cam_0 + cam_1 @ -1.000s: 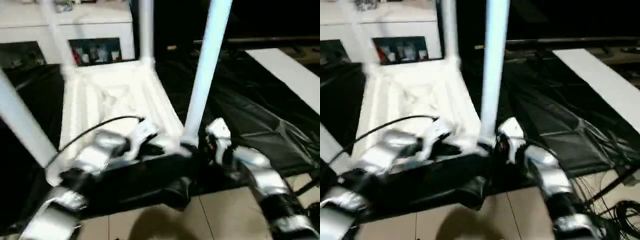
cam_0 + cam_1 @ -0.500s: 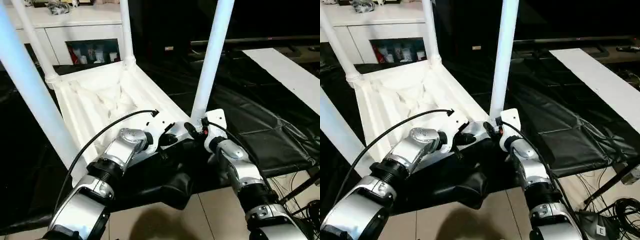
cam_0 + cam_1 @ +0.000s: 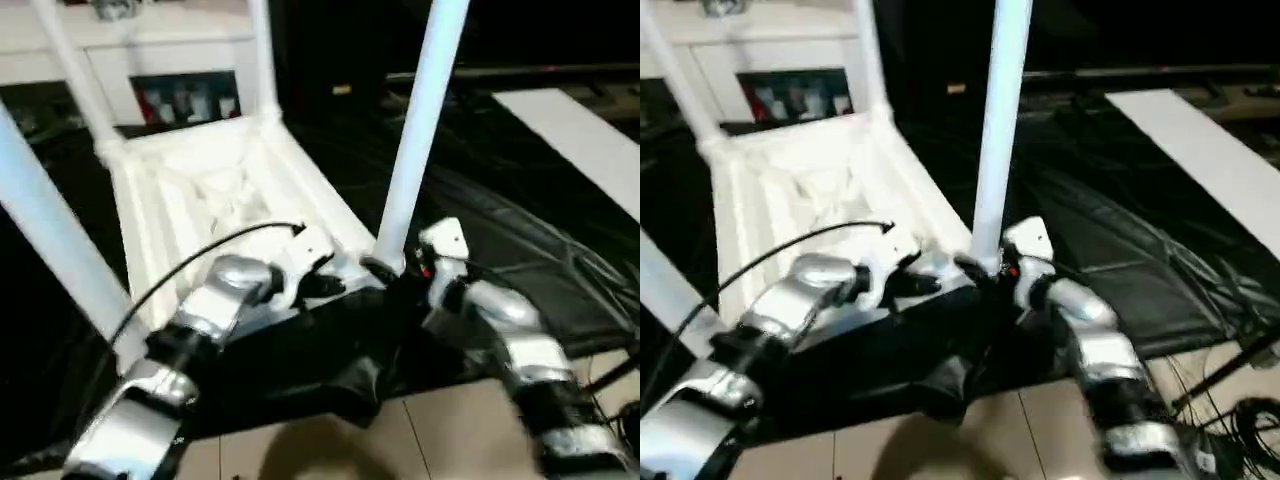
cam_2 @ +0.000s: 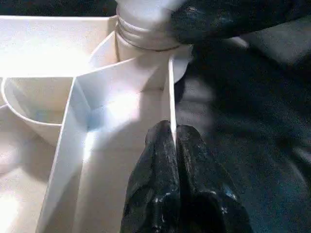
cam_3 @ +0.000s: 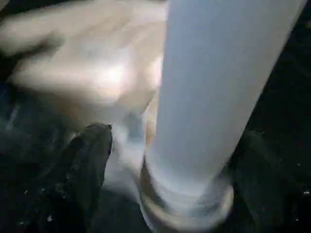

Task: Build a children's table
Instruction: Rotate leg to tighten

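Since the earlier frame the head camera shifted and blurred; both arms stayed at the near right corner of the tabletop (image 3: 215, 190), which swung with its legs, its far end moving left. The tabletop lay upside down on black sheeting (image 3: 520, 230), ribbed underside up, with four legs (image 3: 418, 120) standing upright in the corner sockets. Left gripper (image 4: 174, 141) was pinched narrow on a thin rib wall of the tabletop, just beside the corner socket. Right gripper (image 5: 170, 165) sat at the base of the near right leg, one finger (image 5: 87, 165) on each side of it; whether they touched the leg could not be told. White cabinet (image 3: 150, 60) stood behind.
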Robot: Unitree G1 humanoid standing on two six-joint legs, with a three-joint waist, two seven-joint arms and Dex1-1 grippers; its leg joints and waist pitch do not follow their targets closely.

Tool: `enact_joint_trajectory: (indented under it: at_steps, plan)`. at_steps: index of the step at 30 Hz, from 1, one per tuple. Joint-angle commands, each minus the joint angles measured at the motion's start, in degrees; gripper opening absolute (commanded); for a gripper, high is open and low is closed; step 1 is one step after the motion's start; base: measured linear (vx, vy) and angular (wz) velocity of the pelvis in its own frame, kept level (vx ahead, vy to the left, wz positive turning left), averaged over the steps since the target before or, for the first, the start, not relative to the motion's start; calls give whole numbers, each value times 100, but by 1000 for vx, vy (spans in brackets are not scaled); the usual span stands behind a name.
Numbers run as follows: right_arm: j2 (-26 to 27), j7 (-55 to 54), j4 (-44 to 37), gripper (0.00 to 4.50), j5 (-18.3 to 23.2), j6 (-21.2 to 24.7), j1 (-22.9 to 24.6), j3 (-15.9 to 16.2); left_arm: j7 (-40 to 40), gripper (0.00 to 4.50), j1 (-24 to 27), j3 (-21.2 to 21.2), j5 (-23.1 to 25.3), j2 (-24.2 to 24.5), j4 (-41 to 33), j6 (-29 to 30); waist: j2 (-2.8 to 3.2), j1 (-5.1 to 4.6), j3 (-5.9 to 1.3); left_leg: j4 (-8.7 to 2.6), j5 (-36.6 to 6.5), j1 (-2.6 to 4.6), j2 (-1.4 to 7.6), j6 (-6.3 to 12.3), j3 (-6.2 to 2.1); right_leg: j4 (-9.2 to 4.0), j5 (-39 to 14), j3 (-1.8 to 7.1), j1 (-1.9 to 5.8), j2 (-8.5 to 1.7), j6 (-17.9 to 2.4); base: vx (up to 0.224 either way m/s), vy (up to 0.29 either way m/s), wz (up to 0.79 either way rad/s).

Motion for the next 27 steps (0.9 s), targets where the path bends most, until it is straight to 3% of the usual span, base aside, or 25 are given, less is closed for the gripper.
enact_joint_trajectory:
  at_steps: [1,4,6,10,14,15,17,27]
  plan:
    - [-23,401,-121,391,-113,-24,108,228,-251,0,122,-254,79,12,6,101,-21,4,-344,-348,-1249,12,41,448,65,-300,-786,109,300,-155,-1470,0,0,0]
    - [-428,1168,-419,391,-93,-59,246,428,-1276,0,384,-395,-260,394,-624,-35,-33,6,-324,-374,-1479,17,51,388,55,-328,-1197,108,305,-161,-1403,0,0,0]
    - [-543,1426,-523,391,-44,-67,277,462,-1632,0,495,-451,-361,614,-934,-83,5,-5,-314,-399,-1684,31,73,331,43,-342,-1434,111,281,-162,-1369,0,0,0]
    - [-607,1561,-588,391,-16,-56,301,477,-1752,0,551,-470,-392,721,-1085,-8,25,44,-301,-403,-1838,95,88,242,69,-355,-1528,133,215,-138,-1379,0,0,0]
    - [-722,1728,-702,391,92,102,327,518,-1827,0,641,-469,-399,849,-1278,80,19,62,-318,-402,-1628,56,81,231,58,-312,-1260,133,258,-139,-1355,0,0,0]
    - [-743,1781,-717,374,121,135,331,539,-1822,0,646,-465,-395,855,-1287,89,-5,63,-319,-395,-1586,52,73,257,65,-312,-1220,132,264,-142,-1364,0,0,0]
    - [-765,1893,-735,364,160,194,338,546,-1835,0,665,-446,-383,868,-1335,128,8,72,-320,-387,-1517,48,71,278,67,-309,-1223,133,264,-152,-1364,0,0,0]
    - [-729,2072,-577,278,117,224,219,547,-1828,0,745,-420,-403,952,-1473,246,-35,74,-327,-368,-1336,40,69,331,72,-294,-1210,128,267,-151,-1370,0,0,0]
